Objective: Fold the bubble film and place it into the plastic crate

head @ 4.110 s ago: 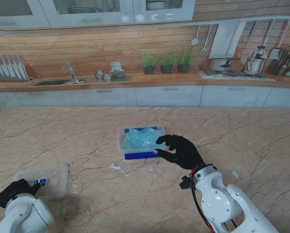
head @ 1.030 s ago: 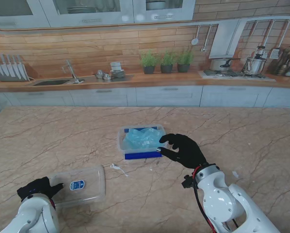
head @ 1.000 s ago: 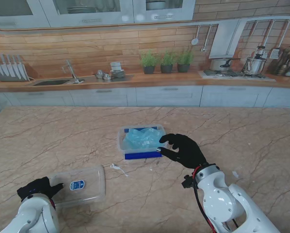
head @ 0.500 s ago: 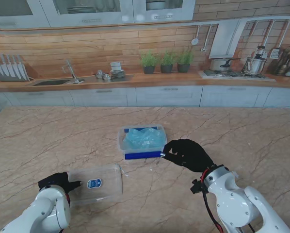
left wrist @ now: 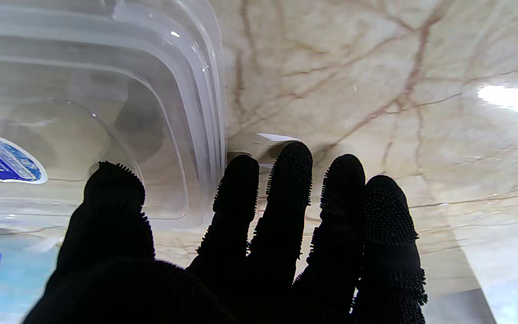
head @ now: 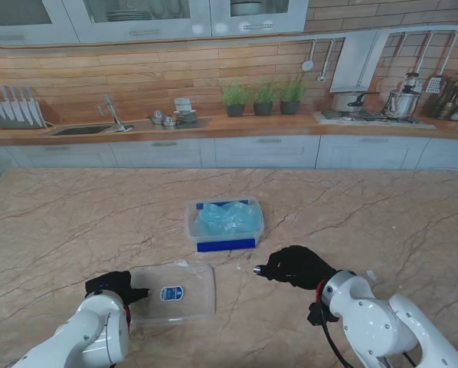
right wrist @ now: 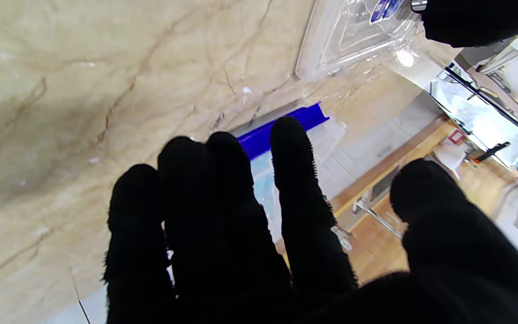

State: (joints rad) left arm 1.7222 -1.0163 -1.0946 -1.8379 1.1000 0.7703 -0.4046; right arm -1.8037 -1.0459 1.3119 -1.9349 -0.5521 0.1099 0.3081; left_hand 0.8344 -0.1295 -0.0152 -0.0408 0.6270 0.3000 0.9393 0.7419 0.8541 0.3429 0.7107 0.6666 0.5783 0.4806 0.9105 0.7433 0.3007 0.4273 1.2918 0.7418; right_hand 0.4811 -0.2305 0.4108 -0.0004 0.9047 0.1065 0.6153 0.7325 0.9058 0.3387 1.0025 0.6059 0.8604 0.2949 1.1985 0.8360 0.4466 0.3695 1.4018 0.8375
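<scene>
Left hand [head: 116, 287] grasping the clear lid [head: 173, 293] edge, right hand [head: 292, 267] released — fingers loosely spread, near the plastic crate [head: 224, 223]

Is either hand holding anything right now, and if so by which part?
The left hand grips the clear lid at its left edge, thumb on top. The right hand holds nothing, apart from the crate.

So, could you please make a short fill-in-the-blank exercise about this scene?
1. The bubble film lies inside the plastic ____.
2. The clear lid is at the ____ hand.
3. The right hand holds ____.
4. The crate has a ____ band along its near side.

Missing words: crate; left; nothing; blue
</scene>
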